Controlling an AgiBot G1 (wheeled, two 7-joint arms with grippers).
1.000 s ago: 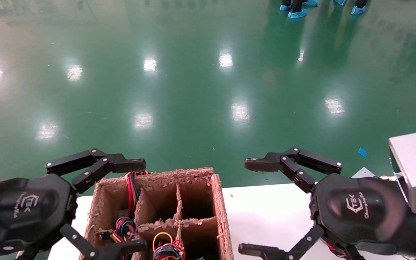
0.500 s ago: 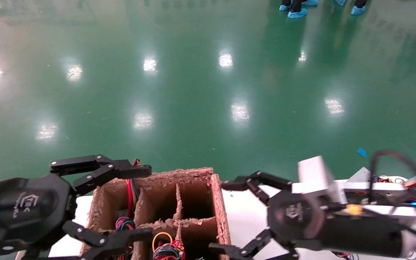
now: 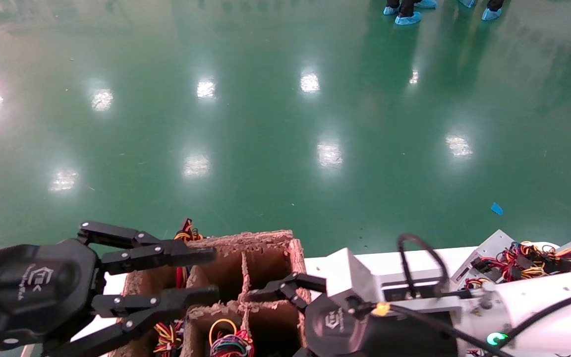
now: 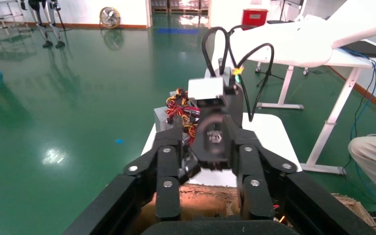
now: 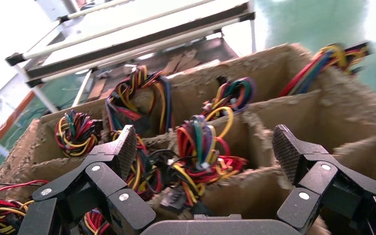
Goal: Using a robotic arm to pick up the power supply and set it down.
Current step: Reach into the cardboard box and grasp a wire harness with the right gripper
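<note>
We see a divided cardboard box (image 3: 265, 243) on the table (image 3: 389, 260), wire bundles (image 5: 203, 142) in its compartments. Our left gripper (image 3: 201, 275) sits over its left side, our right gripper (image 5: 203, 152) above its middle cells. 2 power supplies (image 3: 523, 258) lie at the table's right end.

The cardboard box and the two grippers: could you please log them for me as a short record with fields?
container: cardboard box with dividers, on a white table
contents: coloured wire bundles in several compartments
left gripper: open, over the box's left cells
right gripper: open, above a wire bundle, holding nothing
outside box: power supplies with wires at the table's right end
</note>
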